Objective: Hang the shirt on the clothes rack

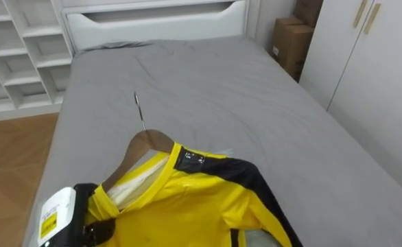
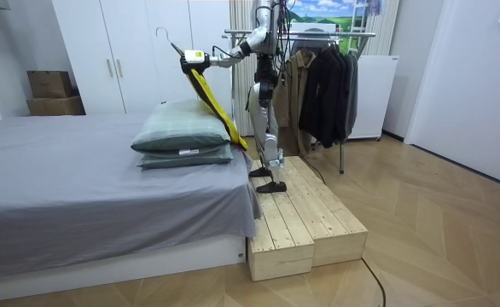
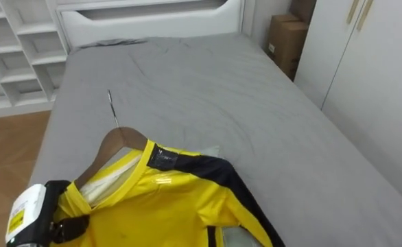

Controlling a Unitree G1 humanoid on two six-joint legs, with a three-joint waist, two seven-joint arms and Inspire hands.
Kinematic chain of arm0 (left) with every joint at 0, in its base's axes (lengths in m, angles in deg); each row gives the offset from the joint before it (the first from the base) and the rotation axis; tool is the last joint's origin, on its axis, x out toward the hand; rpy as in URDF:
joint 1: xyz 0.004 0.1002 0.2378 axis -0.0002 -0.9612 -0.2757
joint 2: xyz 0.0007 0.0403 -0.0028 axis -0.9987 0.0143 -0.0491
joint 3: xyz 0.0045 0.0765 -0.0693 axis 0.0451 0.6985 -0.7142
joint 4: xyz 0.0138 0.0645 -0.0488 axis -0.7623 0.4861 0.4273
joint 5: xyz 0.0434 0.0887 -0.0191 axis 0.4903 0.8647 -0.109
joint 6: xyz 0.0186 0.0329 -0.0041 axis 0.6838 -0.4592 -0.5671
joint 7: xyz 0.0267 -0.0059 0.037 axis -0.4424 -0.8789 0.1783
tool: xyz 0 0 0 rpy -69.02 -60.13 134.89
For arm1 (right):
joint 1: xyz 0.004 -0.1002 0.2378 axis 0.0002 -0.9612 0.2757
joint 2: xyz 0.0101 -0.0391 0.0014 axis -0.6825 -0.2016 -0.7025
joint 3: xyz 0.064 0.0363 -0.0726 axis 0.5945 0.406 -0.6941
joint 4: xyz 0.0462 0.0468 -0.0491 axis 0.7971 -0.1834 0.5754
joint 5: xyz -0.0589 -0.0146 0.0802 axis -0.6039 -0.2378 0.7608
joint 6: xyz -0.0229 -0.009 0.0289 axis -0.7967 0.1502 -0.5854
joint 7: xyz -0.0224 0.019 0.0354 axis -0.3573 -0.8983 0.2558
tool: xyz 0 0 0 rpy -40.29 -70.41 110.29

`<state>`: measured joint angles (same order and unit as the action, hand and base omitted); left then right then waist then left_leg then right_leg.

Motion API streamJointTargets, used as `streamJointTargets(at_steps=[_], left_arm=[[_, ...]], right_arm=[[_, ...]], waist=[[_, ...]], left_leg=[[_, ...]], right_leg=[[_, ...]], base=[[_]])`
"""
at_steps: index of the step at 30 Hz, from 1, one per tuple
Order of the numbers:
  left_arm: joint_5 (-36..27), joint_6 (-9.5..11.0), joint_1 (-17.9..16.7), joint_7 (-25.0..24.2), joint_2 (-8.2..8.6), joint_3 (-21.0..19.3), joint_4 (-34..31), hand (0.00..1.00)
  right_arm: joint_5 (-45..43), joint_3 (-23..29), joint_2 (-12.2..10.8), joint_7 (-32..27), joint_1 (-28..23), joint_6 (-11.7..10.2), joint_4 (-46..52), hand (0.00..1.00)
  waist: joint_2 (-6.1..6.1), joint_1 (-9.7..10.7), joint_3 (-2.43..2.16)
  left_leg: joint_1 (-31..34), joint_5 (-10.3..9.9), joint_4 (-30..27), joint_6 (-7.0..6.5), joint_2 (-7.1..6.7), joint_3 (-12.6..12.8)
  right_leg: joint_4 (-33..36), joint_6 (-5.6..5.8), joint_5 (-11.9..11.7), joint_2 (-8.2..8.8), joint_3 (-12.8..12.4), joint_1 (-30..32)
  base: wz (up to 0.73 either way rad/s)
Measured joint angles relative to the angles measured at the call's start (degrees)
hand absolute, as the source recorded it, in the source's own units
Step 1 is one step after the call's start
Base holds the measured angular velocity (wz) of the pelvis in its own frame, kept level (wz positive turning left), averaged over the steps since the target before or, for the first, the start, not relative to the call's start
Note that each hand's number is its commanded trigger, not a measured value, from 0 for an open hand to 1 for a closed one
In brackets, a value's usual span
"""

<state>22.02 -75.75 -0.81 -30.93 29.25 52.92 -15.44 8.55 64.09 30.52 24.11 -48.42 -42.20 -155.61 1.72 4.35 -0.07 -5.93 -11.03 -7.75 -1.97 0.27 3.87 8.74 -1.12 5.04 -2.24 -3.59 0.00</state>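
Yellow shirt with black shoulder stripes (image 1: 187, 206) hangs on a wooden hanger with a metal hook (image 1: 146, 142). The left hand (image 1: 84, 226) grasps its shoulder, fingers clenched, above the grey bed (image 1: 221, 89); the hook rises beyond them.

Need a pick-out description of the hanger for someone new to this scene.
Find the grey bed; over its near end the left hand holds up a yellow shirt. The wooden hanger sticks out of the shirt's collar: curved brown wood with a thin metal hook, the one hard thing among cloth.
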Motion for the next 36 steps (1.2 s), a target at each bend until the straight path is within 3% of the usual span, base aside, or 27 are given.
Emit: streamJointTargets(at_steps=[4, 12, 16, 20, 24, 28, 36], left_arm=[[-0.2, 0.0, 0.0, 1.1, -0.07, -0.2, -3.1, 1.0], [-0.1, 0.1, 0.0, 1.1, -0.32, -0.2, -3.1, 1.0], [-0.2, 0.1, 0.0, 1.1, -0.61, -0.3, -3.1, 1.0], [-0.2, 0.0, 0.0, 1.1, -1.48, -0.1, -3.3, 1.0], [-0.2, 0.0, 0.0, 1.1, -1.52, -0.1, -3.9, 1.0], [-0.3, 0.0, 0.0, 1.1, -1.76, -0.1, -4.1, 1.0], [0.4, -0.1, 0.0, 1.0, -1.88, -0.1, -4.3, 1.0]], right_arm=[[-0.2, 0.7, 0.4, -1.2, -0.4, 0.7, -0.2, 0.0], [-2.4, 2.0, 1.3, -1.8, -0.2, 0.7, -0.8, 0.0], [-6.8, 3.1, 2.0, -2.8, -0.2, 0.7, -0.4, 0.0], [-12.5, 2.9, 2.4, -5.6, 0.6, 0.9, 2.0, 0.0], [-19.2, 3.0, 2.9, -10.2, 1.6, 1.1, 7.5, 0.0], [-24.5, 3.4, 3.5, -13.7, 2.9, 0.3, 12.9, 0.0], [-31.5, 5.3, 3.5, -18.6, 2.7, -0.7, 29.4, 0.0]], waist=[[0.42, 0.0, 0.14], [0.3, 0.1, 0.22], [0.22, 0.1, 0.26], [-0.42, 0.0, 0.65], [-0.93, -0.2, 0.57], [-1.28, -0.2, 0.2], [-1.33, -0.8, 0.16]], left_leg=[[-1.7, -0.3, 0.2, 0.02, 0.03, 0.0], [-2.2, -0.3, 0.1, 0.02, -0.11, -1.0], [-2.3, -0.3, 0.1, 0.01, -0.12, -1.1], [-2.1, -0.3, 0.1, 0.02, -0.07, -0.9], [-1.5, -0.3, 0.0, 0.01, -0.09, -0.8], [-1.7, -0.3, -0.1, 0.01, -0.03, -0.9], [-1.9, -0.3, -0.7, 0.02, -0.03, -0.8]], right_leg=[[0.0, -0.02, 0.3, 0.05, 0.4, -1.3], [0.1, -0.01, 0.4, 0.05, 0.6, -2.1], [0.4, -0.05, 0.4, 0.05, 0.6, -2.1], [0.5, -0.09, 0.5, 0.01, 0.5, -1.9], [1.2, -0.13, 0.7, -0.02, 0.5, -0.9], [1.0, -0.14, 0.7, -0.01, 0.6, -1.2], [1.0, -0.14, 0.7, 0.11, 0.8, -1.8]], base=[[0.0], [0.0], [0.0], [-0.02], [-0.01], [0.0], [0.0]])
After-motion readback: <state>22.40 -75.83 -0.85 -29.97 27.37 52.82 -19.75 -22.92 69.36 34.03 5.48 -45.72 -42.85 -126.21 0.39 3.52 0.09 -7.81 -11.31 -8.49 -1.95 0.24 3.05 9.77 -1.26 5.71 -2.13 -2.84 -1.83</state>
